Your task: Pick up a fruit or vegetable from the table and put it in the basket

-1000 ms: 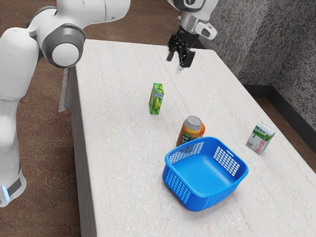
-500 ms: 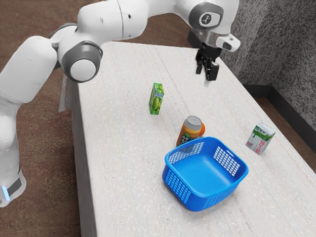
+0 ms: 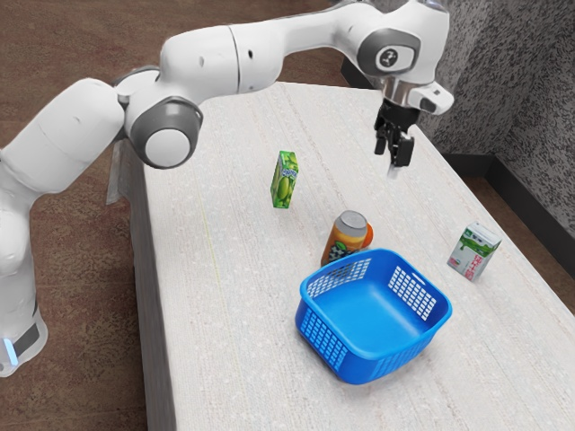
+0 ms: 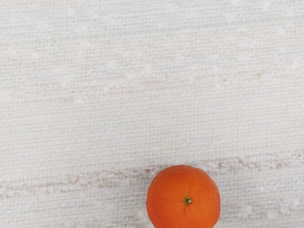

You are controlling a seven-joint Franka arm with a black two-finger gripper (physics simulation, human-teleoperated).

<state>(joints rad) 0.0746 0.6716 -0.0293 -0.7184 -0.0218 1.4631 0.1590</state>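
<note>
1. Our claw point(image 3: 393, 151) hangs released.
2. Exterior view: the orange point(image 3: 369, 235) sits at the basket's point(image 3: 386, 363) twelve o'clock.
3. It's round, stem end point(image 4: 187, 201) facing our camera.
4. Pale tabletop point(image 3: 225, 296); mottled wall point(image 3: 526, 90), two o'clock.

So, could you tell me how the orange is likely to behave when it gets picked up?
The orange looks nearly round, so it will probably roll if one finger nudges it first, perhaps against the can close by. Its skin looks finely pebbled rather than glassy, so it may not slip much. With no dents in sight, it should probably keep its shape.
</note>
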